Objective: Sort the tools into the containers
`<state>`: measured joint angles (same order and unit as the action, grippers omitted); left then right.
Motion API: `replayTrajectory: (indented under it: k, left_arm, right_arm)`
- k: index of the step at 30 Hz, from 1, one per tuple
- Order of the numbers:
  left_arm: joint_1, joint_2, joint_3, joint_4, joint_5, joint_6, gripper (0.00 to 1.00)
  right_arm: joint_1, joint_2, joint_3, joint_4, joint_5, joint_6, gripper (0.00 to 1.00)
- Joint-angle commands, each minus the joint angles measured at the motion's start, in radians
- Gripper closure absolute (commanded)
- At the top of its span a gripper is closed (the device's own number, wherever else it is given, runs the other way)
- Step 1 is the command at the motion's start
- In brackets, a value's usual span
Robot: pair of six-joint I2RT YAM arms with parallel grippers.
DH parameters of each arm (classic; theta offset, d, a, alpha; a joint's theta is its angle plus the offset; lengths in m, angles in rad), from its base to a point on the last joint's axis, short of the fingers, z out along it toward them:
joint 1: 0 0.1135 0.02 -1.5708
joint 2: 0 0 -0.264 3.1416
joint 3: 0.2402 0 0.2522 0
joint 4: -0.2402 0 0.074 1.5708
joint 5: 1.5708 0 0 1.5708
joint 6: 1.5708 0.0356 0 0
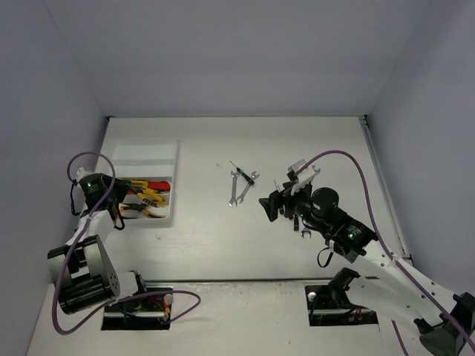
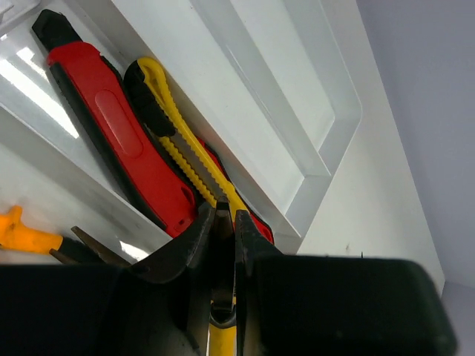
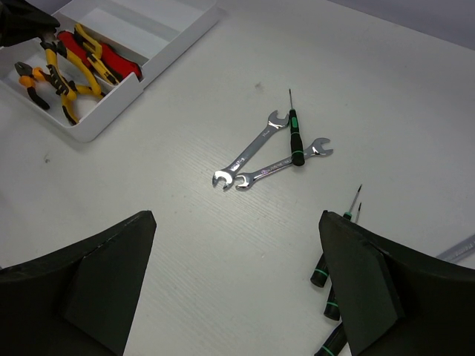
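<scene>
The white organiser tray [image 1: 142, 150] [image 3: 175, 42] lies at the left. One compartment holds a red cutter [image 2: 119, 141] and a yellow cutter [image 2: 178, 152]. The compartment beside it holds orange-and-yellow pliers [image 3: 59, 83] [image 2: 26, 237]. My left gripper [image 2: 223, 216] [image 1: 113, 206] hangs over the cutters with its jaws shut. A yellow sliver shows in the slit between them, and I cannot tell whether it is gripped. Two silver wrenches [image 3: 249, 148] [image 1: 234, 188] lie mid-table under a black-green screwdriver [image 3: 295, 137]. My right gripper [image 3: 237, 222] [image 1: 280, 204] hovers open and empty near them.
More black-green screwdrivers [image 3: 330, 274] lie close by my right finger. Another small wrench [image 1: 305, 236] sits beside the right arm. The tray's two far compartments [image 2: 289, 81] hold nothing. White walls close in the table on three sides.
</scene>
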<state>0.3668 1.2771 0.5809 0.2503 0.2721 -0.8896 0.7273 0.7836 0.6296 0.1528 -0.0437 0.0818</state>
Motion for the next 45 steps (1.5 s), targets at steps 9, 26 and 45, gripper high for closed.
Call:
replayTrajectory:
  k: [9, 26, 45]
  left_arm:
    - [0.000, -0.176, -0.127, 0.196, -0.056, -0.032, 0.66]
    - [-0.049, -0.499, 0.093, -0.479, -0.153, 0.147, 0.46]
    - [-0.806, -0.093, 0.523, -0.703, -0.255, 0.272, 0.46]
  right_arm:
    - [-0.001, 0.009, 0.013, 0.071, 0.030, 0.004, 0.10]
    - [-0.006, 0.057, 0.061, 0.010, 0.270, 0.082, 0.13]
    - [-0.205, 0.221, 0.112, -0.079, 0.185, 0.214, 0.25]
